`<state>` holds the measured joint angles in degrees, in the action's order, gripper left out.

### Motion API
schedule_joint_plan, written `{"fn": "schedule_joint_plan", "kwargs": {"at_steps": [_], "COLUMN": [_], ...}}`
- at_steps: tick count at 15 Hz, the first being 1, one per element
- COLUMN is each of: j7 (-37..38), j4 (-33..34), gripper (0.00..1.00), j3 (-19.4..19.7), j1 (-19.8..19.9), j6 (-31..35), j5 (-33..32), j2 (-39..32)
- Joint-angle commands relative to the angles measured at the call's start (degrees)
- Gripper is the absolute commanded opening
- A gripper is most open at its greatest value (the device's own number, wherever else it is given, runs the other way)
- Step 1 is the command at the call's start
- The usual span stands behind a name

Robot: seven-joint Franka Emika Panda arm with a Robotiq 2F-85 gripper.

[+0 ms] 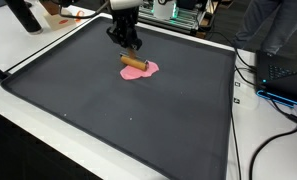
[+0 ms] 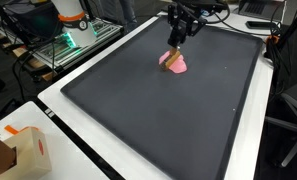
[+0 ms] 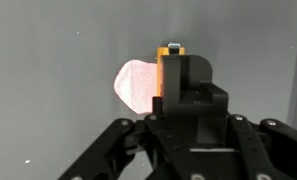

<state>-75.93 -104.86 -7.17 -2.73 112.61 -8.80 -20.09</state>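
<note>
Dark, finely textured matting is covering the white bench, with cables trailing along one edge. Toward the mat's far side a short brown cylinder is lying on its side across a flat pink patch, seemingly cloth or soft sheet. The hand is holding it by its upright handle. Its fingers are about half open, closed on the handle. The cylinder is looking rigid, light and smooth, and liable to roll, so gripping it by the handle seems soundest.
</note>
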Motion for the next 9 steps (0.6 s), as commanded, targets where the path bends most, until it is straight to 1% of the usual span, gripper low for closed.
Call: {"fn": "schedule_joint_plan", "kwargs": {"at_steps": [1,9], "j7": [-1.37,-4.28], "j4": [0.04,2.86], "gripper": [0.23,0.23], "j3": [-0.14,-0.54], "j1": [-0.14,-0.32], "j6": [-3.05,-8.95], "j5": [-0.53,-0.25], "j2": [-2.64,-4.31]}}
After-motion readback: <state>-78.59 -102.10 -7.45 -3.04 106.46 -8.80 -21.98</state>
